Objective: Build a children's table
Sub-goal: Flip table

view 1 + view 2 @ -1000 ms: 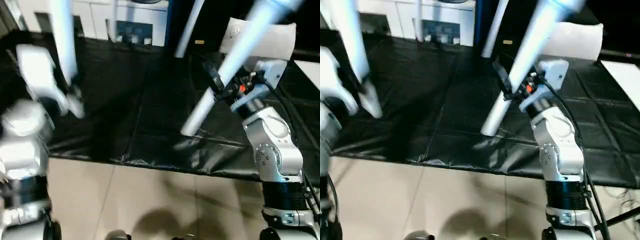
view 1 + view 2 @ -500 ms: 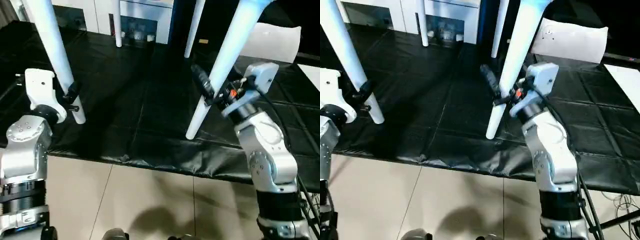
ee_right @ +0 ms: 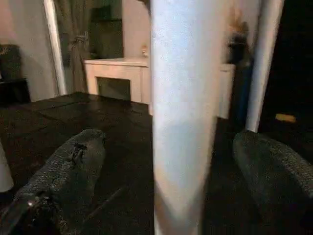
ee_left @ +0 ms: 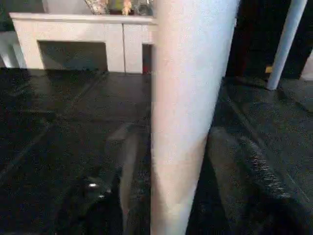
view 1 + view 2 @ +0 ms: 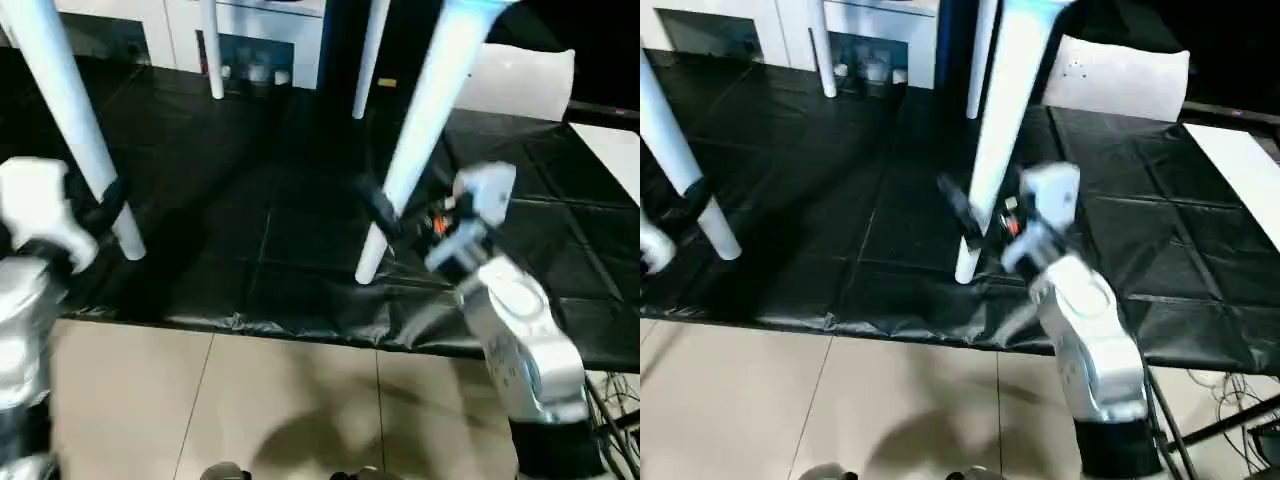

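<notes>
Table now standing on the black mat, four legs down. Right claw is hanging wide around the near right leg, untouching; left claw is releasing the near left leg. Assembly looks nearly finished.

Near legs: two white tapered tubes, left leg and right leg, standing before me.
Far legs: two more, upright behind.

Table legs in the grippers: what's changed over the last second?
The two near legs swung from tilted to upright, feet on the black mat. The right gripper now stands open around its leg. The left gripper stays at its leg. Far legs unchanged.
</notes>
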